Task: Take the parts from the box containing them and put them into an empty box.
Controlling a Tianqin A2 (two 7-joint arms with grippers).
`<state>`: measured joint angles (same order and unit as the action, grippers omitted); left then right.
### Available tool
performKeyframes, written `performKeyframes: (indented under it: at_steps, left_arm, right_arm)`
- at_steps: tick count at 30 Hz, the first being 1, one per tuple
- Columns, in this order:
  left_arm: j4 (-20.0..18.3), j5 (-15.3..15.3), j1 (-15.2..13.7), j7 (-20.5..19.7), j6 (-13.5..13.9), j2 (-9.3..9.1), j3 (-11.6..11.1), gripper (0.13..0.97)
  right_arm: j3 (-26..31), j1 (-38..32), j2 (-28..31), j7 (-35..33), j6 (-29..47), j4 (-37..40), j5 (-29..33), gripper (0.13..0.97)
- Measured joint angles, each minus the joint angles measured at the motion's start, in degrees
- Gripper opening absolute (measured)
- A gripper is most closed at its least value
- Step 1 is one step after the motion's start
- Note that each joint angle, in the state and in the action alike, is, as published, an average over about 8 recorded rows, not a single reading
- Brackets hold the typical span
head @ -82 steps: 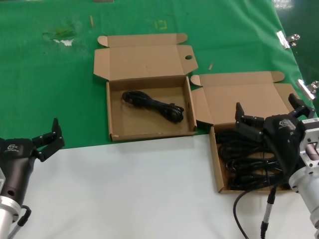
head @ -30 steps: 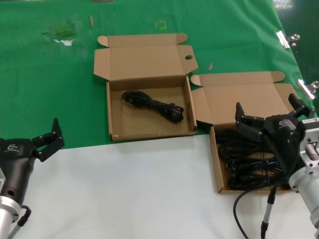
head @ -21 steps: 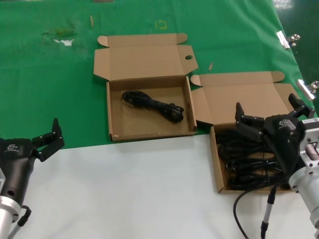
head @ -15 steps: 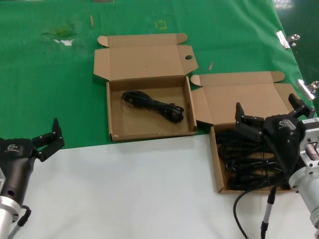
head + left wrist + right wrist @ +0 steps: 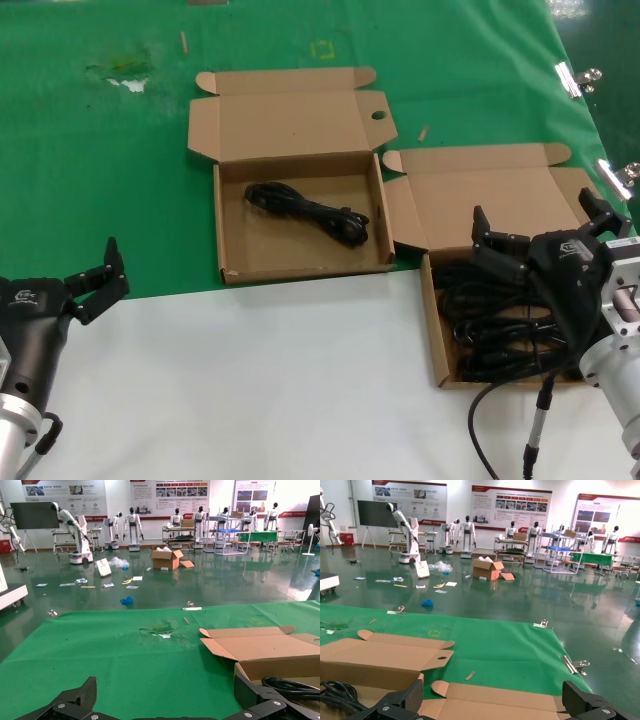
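Observation:
Two brown mailer boxes lie open. The centre box (image 5: 297,268) holds one coiled black cable (image 5: 305,210). The right box (image 5: 430,325) holds several black cables (image 5: 490,320). My right gripper (image 5: 535,222) is open and empty, hovering over the back of the right box, just above the cables. In the right wrist view my right gripper (image 5: 495,700) is over the box's lid (image 5: 520,705). My left gripper (image 5: 100,278) is open and empty at the near left, over the cloth's edge. In the left wrist view my left gripper (image 5: 167,702) faces bare green cloth, with the centre box (image 5: 272,667) and its cable (image 5: 292,686) off to the right.
Green cloth (image 5: 100,170) covers the far half of the table, with a tear (image 5: 125,75) at the back left. White surface (image 5: 270,380) lies in front. Metal clips (image 5: 575,80) hold the cloth's right edge. My own thin wire (image 5: 535,420) hangs by the right arm.

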<state>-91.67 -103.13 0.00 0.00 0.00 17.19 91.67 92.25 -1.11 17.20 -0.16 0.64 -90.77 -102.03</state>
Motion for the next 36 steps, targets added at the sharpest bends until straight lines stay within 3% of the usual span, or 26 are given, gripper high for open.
performKeyframes:
  at_steps: [36]
  left_arm:
    - [0.00, 0.00, 0.00, 0.00, 0.00, 0.00, 0.00, 0.966]
  right_arm:
    - [0.00, 0.00, 0.00, 0.00, 0.00, 0.00, 0.00, 0.966]
